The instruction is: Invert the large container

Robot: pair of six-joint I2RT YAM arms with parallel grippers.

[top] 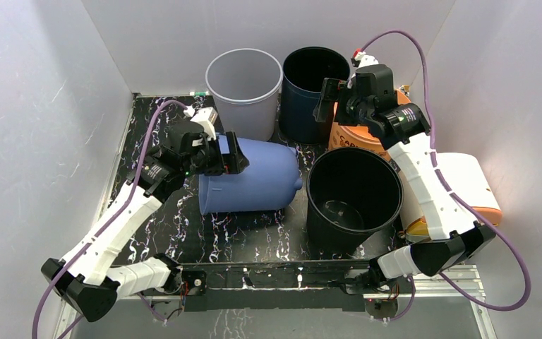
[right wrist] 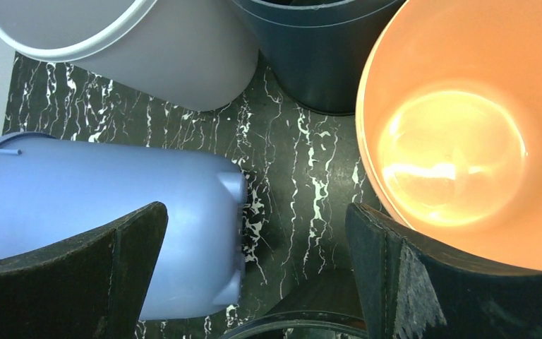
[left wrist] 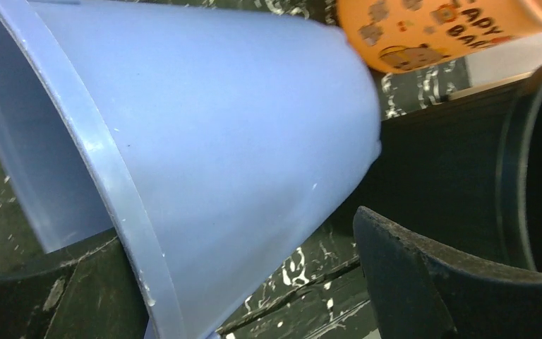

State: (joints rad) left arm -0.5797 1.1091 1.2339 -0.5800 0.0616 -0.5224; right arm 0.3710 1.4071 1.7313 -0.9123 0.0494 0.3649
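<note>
Blue bucket (top: 254, 180) lies on its side at mat centre-left, mouth toward 9 o'clock. Left claw (top: 229, 154) is spread wide astride the rim, not pinching. Right claw (right wrist: 254, 219) is wide and empty. Probably light, stiff, slick plastic; best gripped at the rim.

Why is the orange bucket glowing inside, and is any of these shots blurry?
Right wrist view: glare pools inside the orange bucket. Left wrist view: the blue bucket sits so close it looks soft, and the orange bucket's print behind is blurred. Top view: sharp, evenly lit; only the black and navy buckets are dark inside.
</note>
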